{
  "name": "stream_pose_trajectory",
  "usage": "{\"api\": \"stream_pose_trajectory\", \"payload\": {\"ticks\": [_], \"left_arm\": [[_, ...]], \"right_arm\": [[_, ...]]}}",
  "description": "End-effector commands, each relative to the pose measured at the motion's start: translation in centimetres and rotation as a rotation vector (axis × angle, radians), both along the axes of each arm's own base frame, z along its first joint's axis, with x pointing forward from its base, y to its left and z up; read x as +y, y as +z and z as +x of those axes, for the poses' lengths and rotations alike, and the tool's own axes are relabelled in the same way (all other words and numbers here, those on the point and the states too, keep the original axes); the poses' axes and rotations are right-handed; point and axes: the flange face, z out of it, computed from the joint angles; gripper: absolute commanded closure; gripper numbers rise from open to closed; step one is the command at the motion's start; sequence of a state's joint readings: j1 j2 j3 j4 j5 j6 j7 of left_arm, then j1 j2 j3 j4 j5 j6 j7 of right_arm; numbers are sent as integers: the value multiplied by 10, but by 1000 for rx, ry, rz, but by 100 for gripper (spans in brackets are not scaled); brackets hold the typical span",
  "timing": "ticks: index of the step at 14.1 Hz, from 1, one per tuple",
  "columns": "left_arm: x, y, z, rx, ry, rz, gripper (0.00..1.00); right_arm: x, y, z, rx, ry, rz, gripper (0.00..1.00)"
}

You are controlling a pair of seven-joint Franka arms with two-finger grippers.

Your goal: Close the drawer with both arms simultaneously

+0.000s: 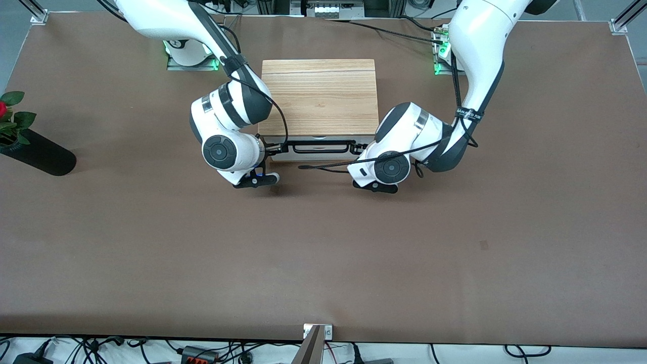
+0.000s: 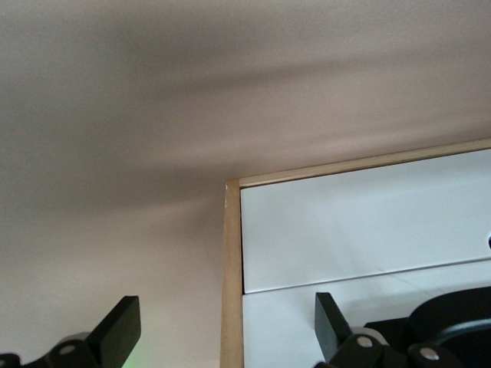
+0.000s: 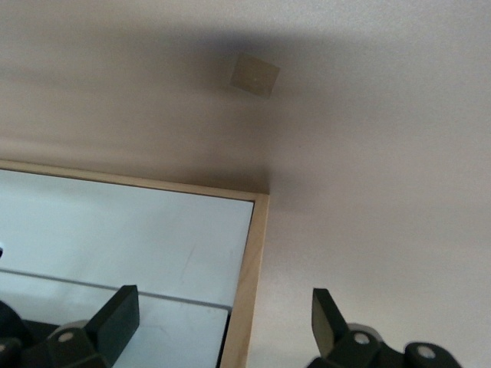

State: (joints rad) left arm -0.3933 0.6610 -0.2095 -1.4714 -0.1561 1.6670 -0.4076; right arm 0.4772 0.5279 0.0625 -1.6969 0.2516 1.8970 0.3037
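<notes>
Near the middle of the brown table (image 1: pixel 323 253), close to the robots' bases, stands a small light-oak cabinet (image 1: pixel 320 96) with its front turned toward the front camera. Its drawer (image 1: pixel 317 154) is shut, flush with the cabinet front; the white front panel and the black wire bar handle (image 1: pixel 321 147) show just below the cabinet's top edge in the front view.

Both arms reach down to the drawer front, one at each end of the handle. The right gripper (image 1: pixel 273 148) sits at the handle end toward the right arm's end of the table. In the right wrist view the right gripper (image 3: pixel 222 322) has its two black fingers spread wide apart, straddling the oak side edge (image 3: pixel 249 276) of the cabinet, and nothing is held between them.

The left gripper (image 1: pixel 360 149) sits at the handle end toward the left arm's end of the table. In the left wrist view the left gripper (image 2: pixel 226 330) is likewise spread wide, with the oak corner edge (image 2: pixel 232 276) and the white panel (image 2: pixel 360 230) between and above the fingers, and it clasps nothing.

A black vase (image 1: pixel 38 151) with a red flower and green leaves lies at the table's edge toward the right arm's end, well apart from the cabinet.
</notes>
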Motion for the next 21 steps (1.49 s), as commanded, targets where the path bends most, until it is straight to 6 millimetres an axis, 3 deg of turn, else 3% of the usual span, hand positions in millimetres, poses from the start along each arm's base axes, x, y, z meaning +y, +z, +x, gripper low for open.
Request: {"api": "stream_pose_trajectory", "payload": {"ticks": [1, 4, 7, 9, 11, 14, 17, 19, 21], "left_arm": [[0, 7, 2, 11, 19, -10, 0], [1, 15, 8, -12, 27, -21, 0], [4, 51, 33, -91, 50, -56, 0], [21, 80, 57, -150, 85, -77, 0], [52, 104, 78, -189, 136, -89, 0], [106, 151, 96, -257, 200, -93, 0], [144, 200, 87, -273, 199, -43, 0], [157, 234, 79, -339, 184, 35, 0], [196, 246, 86, -350, 241, 49, 0]], "right_arm": [[9, 11, -14, 27, 9, -15, 0], [3, 31, -4, 1, -2, -2, 0], [-14, 71, 28, -105, -8, -4, 0], [-38, 104, 47, -198, -2, -50, 0], [-77, 140, 59, -262, -25, -109, 0], [-157, 197, 70, -314, -48, -182, 0], [-250, 244, 66, -300, -47, -162, 0], [-288, 266, 57, -292, -51, -154, 0], [-320, 280, 45, -257, -34, -138, 0]]}}
